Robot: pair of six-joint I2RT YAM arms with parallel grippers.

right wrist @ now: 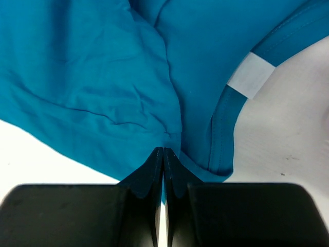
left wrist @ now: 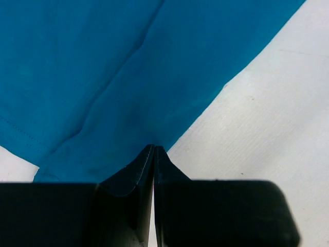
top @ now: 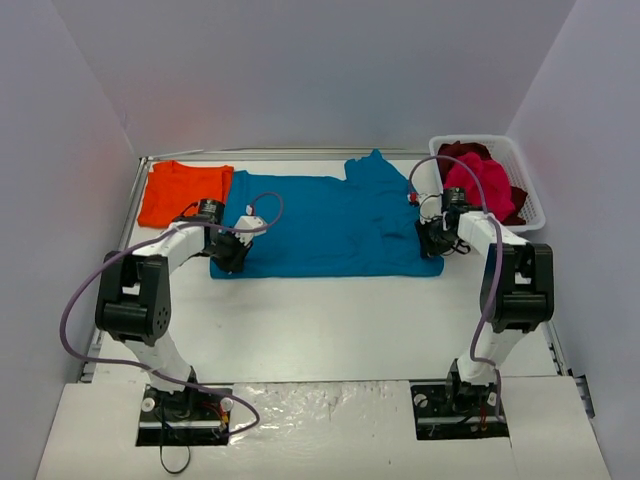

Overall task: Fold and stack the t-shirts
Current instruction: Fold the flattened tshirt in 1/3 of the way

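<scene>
**Both my claws clenched on the near edge of the teal-blue t-shirt (top: 330,225).**

The teal-blue t-shirt lay spread flat across the far half of the table (top: 330,320), between my two arms. My left gripper (top: 228,255) sat at the shirt's near-left corner. In the left wrist view its fingertips (left wrist: 146,159) met with no gap right at the cloth edge, pinching it. My right gripper (top: 435,240) sat at the near-right corner, jaws likewise pressed together on a fold of the same cloth (right wrist: 163,150), with the neckband and its white label (right wrist: 250,75) just to one side. The orange t-shirt (top: 183,192) lay at the far-left corner of the table, touching the teal one. The magenta-pink t-shirt (top: 482,185) and the dark red t-shirt (top: 465,152) lay in the white basket (top: 530,190) beyond my right claw.
</scene>
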